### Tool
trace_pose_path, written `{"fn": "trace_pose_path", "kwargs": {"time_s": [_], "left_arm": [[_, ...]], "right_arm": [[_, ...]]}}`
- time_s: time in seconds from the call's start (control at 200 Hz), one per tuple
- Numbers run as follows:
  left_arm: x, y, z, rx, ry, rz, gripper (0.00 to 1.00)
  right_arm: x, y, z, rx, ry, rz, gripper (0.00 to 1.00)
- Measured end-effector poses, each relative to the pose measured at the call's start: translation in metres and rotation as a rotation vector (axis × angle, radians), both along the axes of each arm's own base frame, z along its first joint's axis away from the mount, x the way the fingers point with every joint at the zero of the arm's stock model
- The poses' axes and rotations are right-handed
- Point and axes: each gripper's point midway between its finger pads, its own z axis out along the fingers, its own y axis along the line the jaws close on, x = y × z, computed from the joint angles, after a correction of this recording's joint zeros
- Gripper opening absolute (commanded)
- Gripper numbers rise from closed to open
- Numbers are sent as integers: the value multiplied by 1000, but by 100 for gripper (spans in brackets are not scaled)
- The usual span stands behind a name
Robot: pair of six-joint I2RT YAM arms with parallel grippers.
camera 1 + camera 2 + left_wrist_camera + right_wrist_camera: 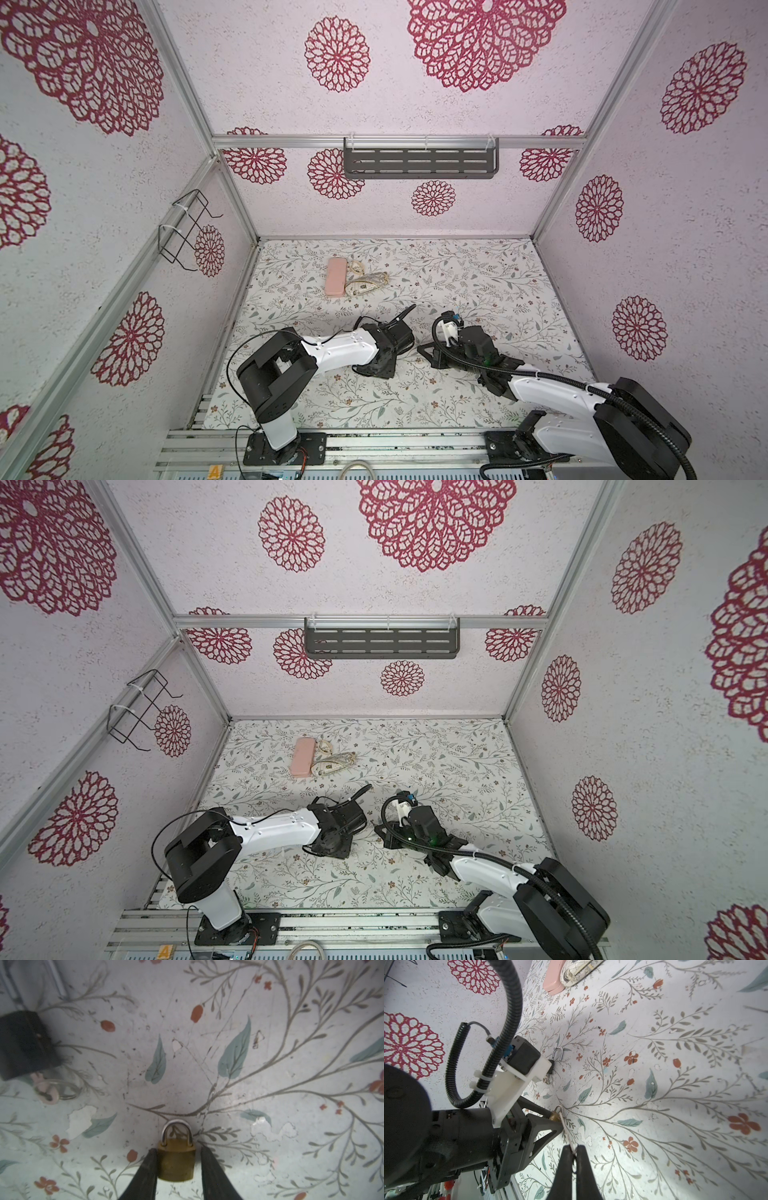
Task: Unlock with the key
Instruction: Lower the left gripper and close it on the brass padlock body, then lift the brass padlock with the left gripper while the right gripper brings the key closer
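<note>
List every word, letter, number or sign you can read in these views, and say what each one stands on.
"A": on the small orange square tag at the near edge, seen in both top views.
Small brass padlock: any stamp on its body is too blurred to read.
Patterned cream pouch: its print is too small to read as words.
Nothing else carries text.

Both arms reach in low toward the middle, wrists almost nose to nose. The left arm (336,353) stretches out from its base with the wrist tipped down, and the left gripper (177,1152) has its jaws partly apart. The right arm (552,386) lies low and long; right gripper (573,1150) jaws are squeezed together, tips just beside the left one's
</note>
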Motion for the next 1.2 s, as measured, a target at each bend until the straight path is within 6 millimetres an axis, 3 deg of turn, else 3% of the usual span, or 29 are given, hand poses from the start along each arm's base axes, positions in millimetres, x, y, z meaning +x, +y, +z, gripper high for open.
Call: {"fn": "trace_pose_path", "kwargs": {"time_s": [0.275, 0.815, 0.966, 1.201], "left_arm": [[3, 1, 0, 10, -17, 11, 30], [13, -1, 8, 22, -73, 9, 1], [31, -14, 31, -37, -144, 28, 0], [66, -30, 93, -256, -312, 119, 0]], "right_arm": [[1, 0, 0, 2, -2, 0, 0], [2, -2, -3, -4, 18, -26, 0], [5, -3, -1, 14, 37, -67, 0], [6, 2, 26, 69, -34, -130, 0]]}}
